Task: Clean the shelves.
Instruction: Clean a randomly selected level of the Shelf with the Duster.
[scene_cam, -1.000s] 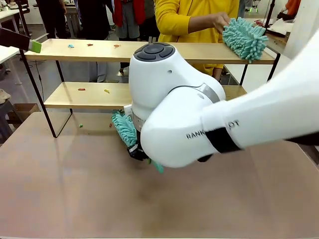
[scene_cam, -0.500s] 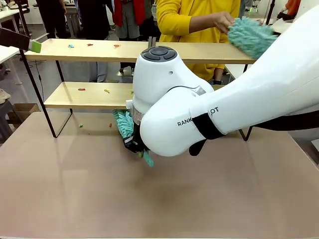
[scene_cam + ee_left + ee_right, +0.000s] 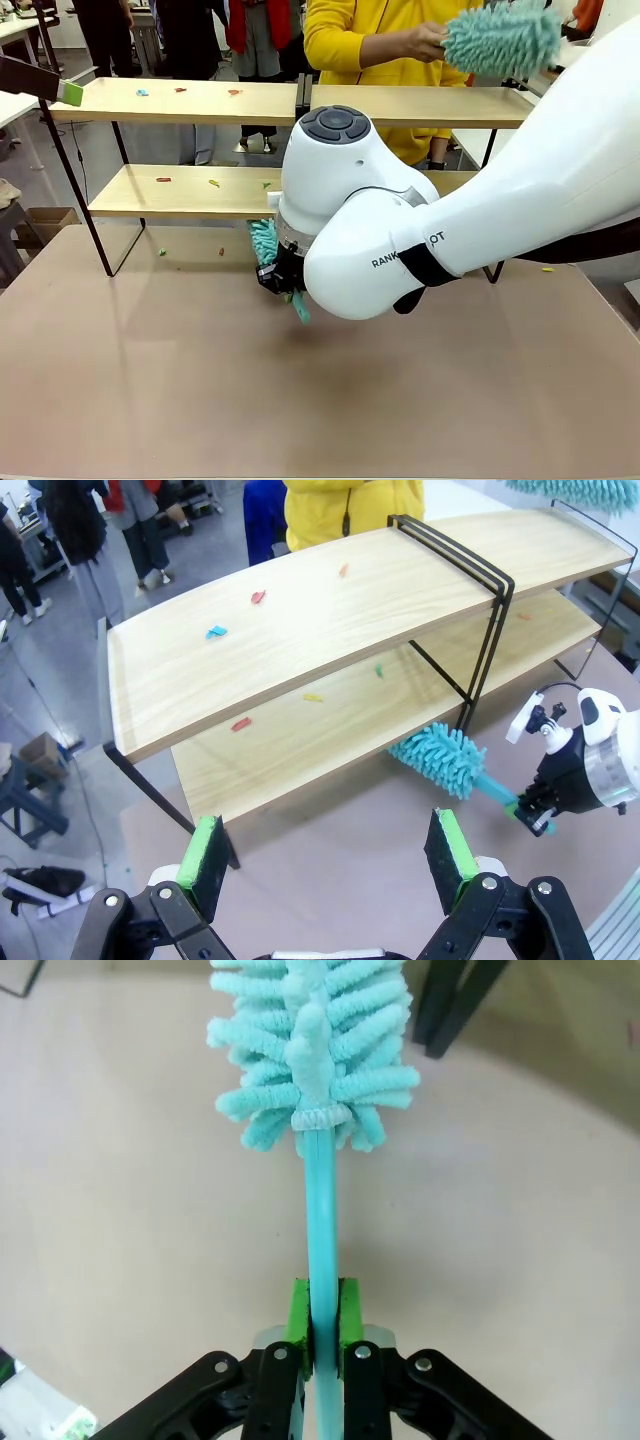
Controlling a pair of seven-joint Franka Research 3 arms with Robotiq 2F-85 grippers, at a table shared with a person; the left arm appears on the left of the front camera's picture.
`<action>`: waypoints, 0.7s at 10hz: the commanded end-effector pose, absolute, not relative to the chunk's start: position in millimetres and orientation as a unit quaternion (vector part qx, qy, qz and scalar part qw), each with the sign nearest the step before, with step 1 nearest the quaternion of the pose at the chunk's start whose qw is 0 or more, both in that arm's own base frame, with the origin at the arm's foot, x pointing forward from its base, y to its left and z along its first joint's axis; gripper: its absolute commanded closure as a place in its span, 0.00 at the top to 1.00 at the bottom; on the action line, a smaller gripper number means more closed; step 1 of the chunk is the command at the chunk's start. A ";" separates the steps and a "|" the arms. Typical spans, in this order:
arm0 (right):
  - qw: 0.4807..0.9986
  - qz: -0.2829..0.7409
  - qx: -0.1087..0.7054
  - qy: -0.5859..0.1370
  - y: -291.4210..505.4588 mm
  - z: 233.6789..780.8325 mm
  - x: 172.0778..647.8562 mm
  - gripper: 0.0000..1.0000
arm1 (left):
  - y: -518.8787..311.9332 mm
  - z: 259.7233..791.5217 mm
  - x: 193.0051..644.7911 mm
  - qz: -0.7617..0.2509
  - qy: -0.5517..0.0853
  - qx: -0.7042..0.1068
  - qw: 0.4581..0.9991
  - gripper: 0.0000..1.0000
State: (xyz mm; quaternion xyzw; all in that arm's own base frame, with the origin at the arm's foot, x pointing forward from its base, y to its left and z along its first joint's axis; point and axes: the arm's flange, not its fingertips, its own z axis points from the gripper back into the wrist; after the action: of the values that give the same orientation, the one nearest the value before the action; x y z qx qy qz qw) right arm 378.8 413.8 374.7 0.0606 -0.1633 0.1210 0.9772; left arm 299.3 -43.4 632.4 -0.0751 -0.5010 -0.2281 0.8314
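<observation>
Front view: the shelves (image 3: 200, 102) stand along the worktop's (image 3: 150, 390) far edge, with small coloured scraps (image 3: 180, 90) on both boards. The right gripper (image 3: 283, 282) sits below the lower board's front edge, near the centre post, gripping a teal duster (image 3: 264, 240). A person's hand (image 3: 428, 40) holds a second duster (image 3: 500, 38) above the top board's right end. Left wrist view: the left gripper (image 3: 328, 852) faces the shelves' left end, jaws wide with nothing between them. The teal duster's head lies just beside the centre post's foot. Right wrist view: the jaws are clamped narrow on the teal duster's handle, its head pointing away over the worktop.
</observation>
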 end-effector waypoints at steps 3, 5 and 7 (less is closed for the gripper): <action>0.979 0.129 0.076 -0.136 432.3 365.8 376.0 0.00 | -43.0 632.0 299.2 -0.226 -0.504 -0.073 0.830 1.00; 0.981 0.104 0.062 -0.150 417.5 361.3 381.0 0.00 | -43.0 632.0 299.2 -0.226 -0.504 -0.073 0.830 1.00; 0.981 0.104 0.062 -0.150 417.5 361.3 381.0 0.00 | -43.0 632.0 299.2 -0.226 -0.504 -0.073 0.830 1.00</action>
State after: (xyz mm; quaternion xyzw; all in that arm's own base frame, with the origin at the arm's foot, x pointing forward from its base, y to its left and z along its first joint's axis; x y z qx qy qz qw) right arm 381.8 418.3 357.4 0.0626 -0.1433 0.1015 0.9825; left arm 299.3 -43.4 632.4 -0.0751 -0.5010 -0.2281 0.8314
